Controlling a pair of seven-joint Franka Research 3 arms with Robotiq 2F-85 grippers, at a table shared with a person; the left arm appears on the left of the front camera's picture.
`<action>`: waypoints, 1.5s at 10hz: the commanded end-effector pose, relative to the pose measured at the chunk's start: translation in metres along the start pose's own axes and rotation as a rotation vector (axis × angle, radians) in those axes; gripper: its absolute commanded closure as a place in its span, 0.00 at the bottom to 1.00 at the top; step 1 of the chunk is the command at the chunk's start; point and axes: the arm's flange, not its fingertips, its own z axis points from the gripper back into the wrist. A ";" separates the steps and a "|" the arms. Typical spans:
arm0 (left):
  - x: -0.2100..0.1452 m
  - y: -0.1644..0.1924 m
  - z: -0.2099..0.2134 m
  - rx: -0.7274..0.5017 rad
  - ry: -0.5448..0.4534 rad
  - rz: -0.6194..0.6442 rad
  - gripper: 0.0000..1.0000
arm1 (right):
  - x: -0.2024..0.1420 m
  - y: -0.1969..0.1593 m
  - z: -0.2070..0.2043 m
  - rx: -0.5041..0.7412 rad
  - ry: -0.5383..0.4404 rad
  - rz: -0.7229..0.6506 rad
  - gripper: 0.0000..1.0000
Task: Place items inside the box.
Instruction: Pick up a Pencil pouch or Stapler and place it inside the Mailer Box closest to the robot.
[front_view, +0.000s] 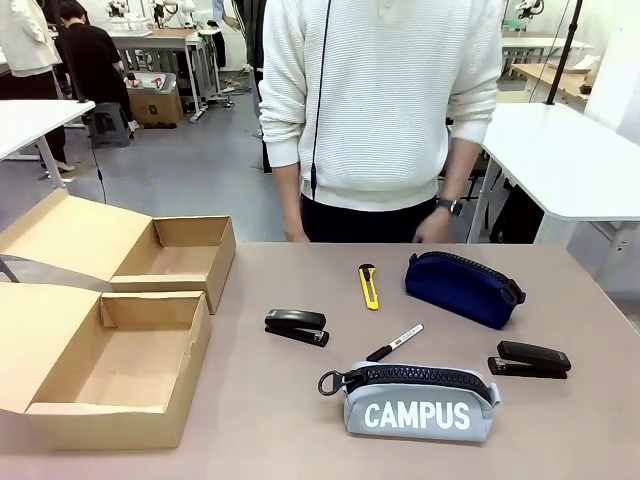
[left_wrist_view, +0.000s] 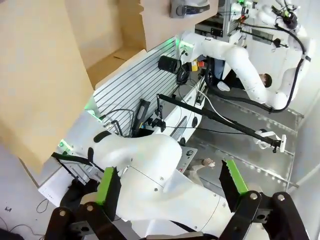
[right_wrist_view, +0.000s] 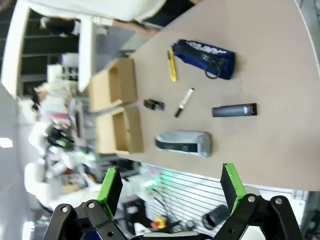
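Observation:
Two open cardboard boxes (front_view: 120, 365) (front_view: 175, 255) stand at the table's left. Spread over the right half lie a yellow utility knife (front_view: 369, 287), a navy pouch (front_view: 463, 287), a black stapler (front_view: 297, 327), a black marker (front_view: 394, 342), a second stapler (front_view: 530, 359) and a grey "CAMPUS" pouch (front_view: 415, 400). My right gripper (right_wrist_view: 171, 184) is open, off the table's edge, well clear of the grey pouch (right_wrist_view: 184, 143) and the navy pouch (right_wrist_view: 205, 58). My left gripper (left_wrist_view: 170, 182) is open and holds nothing, facing the robot's own base with a box (left_wrist_view: 40, 75) at upper left.
A person in a white sweater (front_view: 385, 100) stands at the far edge, hands by the table rim. The boxes' lids (front_view: 70, 235) hang open to the left. Bare tabletop (front_view: 270, 410) lies between the boxes and the items. White tables stand behind.

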 end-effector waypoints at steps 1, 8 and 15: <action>-0.003 0.002 0.005 0.011 0.004 -0.017 0.00 | 0.000 0.066 -0.059 -0.301 0.020 0.477 0.00; -0.003 0.002 0.005 0.011 0.004 -0.017 0.00 | -0.045 -0.002 0.050 0.003 0.116 0.253 0.00; -0.003 0.002 0.005 0.011 0.004 -0.017 0.00 | -0.070 -0.067 0.070 0.107 -0.022 0.185 0.00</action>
